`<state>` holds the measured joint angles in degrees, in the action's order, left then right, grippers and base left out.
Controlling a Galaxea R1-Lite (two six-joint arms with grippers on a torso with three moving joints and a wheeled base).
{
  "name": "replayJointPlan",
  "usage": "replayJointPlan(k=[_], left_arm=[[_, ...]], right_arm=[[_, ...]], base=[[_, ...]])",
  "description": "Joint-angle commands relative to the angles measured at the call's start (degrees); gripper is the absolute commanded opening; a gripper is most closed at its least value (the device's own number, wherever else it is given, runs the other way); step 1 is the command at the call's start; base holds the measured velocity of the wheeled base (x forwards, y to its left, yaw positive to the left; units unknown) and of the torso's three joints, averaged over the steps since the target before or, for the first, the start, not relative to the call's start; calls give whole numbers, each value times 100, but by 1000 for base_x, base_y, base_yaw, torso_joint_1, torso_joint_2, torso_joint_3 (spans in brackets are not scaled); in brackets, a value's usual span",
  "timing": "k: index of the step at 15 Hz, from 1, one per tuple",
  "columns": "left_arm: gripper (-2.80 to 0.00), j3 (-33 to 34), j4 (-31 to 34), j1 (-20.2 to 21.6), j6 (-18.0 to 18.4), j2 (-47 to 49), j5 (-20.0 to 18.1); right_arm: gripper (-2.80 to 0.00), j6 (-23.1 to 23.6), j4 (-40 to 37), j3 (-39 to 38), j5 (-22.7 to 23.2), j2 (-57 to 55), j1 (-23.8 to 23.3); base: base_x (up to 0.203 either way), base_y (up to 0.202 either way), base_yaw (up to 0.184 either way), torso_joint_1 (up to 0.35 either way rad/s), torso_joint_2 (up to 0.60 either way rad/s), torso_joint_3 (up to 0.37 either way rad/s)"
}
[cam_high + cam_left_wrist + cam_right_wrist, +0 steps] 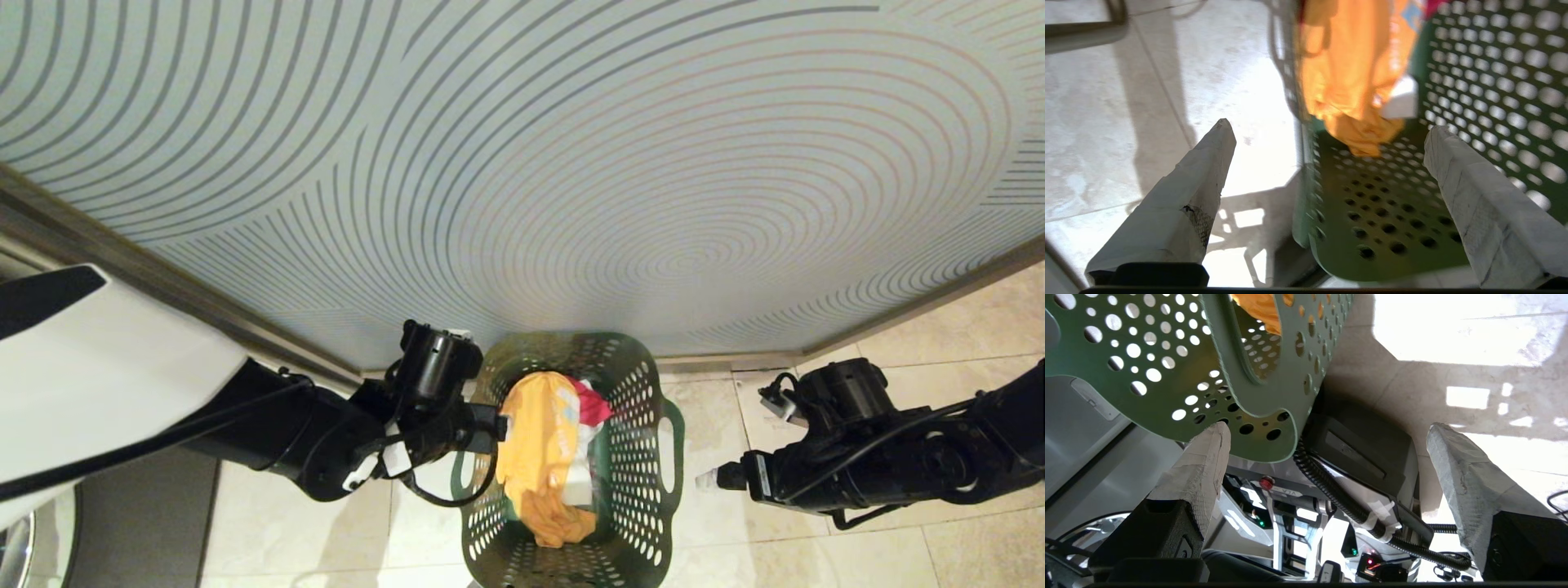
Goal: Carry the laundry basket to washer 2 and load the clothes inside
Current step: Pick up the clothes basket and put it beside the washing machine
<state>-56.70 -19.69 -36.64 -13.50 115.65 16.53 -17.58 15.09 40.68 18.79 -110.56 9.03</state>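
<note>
Standing on the pale tiled floor [735,523] close before a wall panel [522,163] patterned with curved grey lines, the laundry basket [645,457] sits between the two arms in the head view; it is dark green plastic, perforated with round holes, with an oval cut-out handle on each side; the clothes [539,457] lie heaped inside, a yellow-orange garment on top, a white piece beside it and a red-pink one showing towards the wall; the left gripper [1327,143] is at the basket's left rim, its fingers spread wide and clamped on nothing, one finger outside over the floor and the other over the basket's interior, straddling the wall, though contact with it cannot be made out; the right gripper [1327,433] hangs just off the basket's right side, near the handle cut-out, its fingers likewise wide apart and holding nothing; one fingertip [1216,435] lies close under the basket's outer wall.
</note>
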Motion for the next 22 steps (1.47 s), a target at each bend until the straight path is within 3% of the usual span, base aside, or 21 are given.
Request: replayJointPlan(k=[1, 4, 10, 11, 14, 17, 22], left_arm=[[0, -57, -76, 167, 55, 293, 7], [0, 33, -257, 314, 215, 476, -1], [0, 544, -263, 324, 165, 484, -69], [0, 568, -263, 319, 70, 504, -153], [0, 607, -263, 190, -700, 567, -573], [0, 616, -263, 96, -774, 678, -581], [0, 607, -263, -71, -777, 723, -563]], right_arm=[[0, -9, 11, -74, 11, 69, 2], [0, -28, 22, -182, 9, 78, -8], [0, 0, 29, 179, -19, 137, -25], [0, -4, 29, 292, -19, 79, -25], [0, -26, 310, 540, 15, -361, -20], [0, -28, 1310, 577, 11, -952, -10], [0, -104, 1094, 1030, 18, -959, 177]], base=[[0, 0, 0, 0, 0, 0], [0, 0, 0, 0, 0, 0], [0, 0, 0, 0, 0, 0], [0, 0, 0, 0, 0, 0], [0, 0, 0, 0, 0, 0], [0, 0, 0, 0, 0, 0], [0, 0, 0, 0, 0, 0]])
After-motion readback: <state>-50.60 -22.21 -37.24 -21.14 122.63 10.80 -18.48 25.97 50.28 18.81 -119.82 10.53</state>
